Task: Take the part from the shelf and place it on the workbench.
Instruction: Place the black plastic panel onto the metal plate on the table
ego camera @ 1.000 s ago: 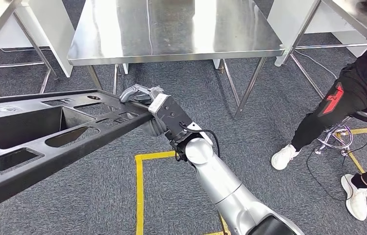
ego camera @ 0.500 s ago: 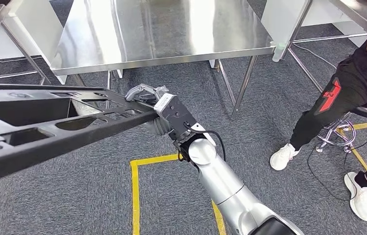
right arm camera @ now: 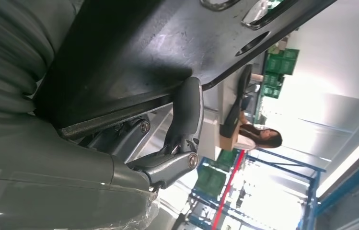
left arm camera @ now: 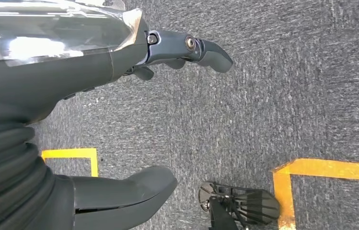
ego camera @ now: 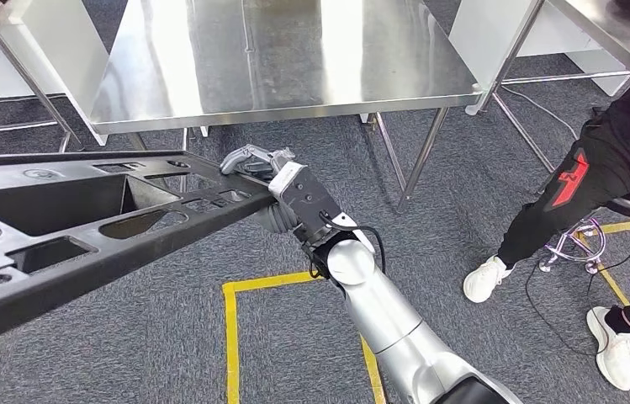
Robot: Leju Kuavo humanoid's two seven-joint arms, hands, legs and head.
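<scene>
Part: the long black moulded plastic frame with cut-out pockets (ego camera: 84,227) is off the shelf and in the air, running from the left edge of the head view to its right end just short of the desk.
Right robot hand: the right robot hand (ego camera: 265,172) clasps the frame's right end, grey fingers (ego camera: 244,157) hooked over the upper edge; in the right wrist view a finger (right arm camera: 187,112) curls round the dark rim (right arm camera: 177,43), so the hold looks firm but sits at 1 extreme end.
Left robot hand: the left robot hand (left arm camera: 120,120) hangs over the grey carpet (left arm camera: 263,96), thumb and fingers apart, nothing between them.
Desk: the shiny stainless steel desk (ego camera: 294,67) stands ahead, its front edge just beyond the gripped end.
Stage: carrying; placing not yet begun, in my judgement.
Risk 1: the frame is long and the visible grip is at 1 end only, so its weight may lever it out of the fingers or make it sag.
Risk 2: the leading end may strike the desk's front edge or its legs (ego camera: 416,160) if it comes in too low.
Risk 3: a person in black trousers (ego camera: 580,185) sits near on the right; a swing of the frame could reach them.
</scene>
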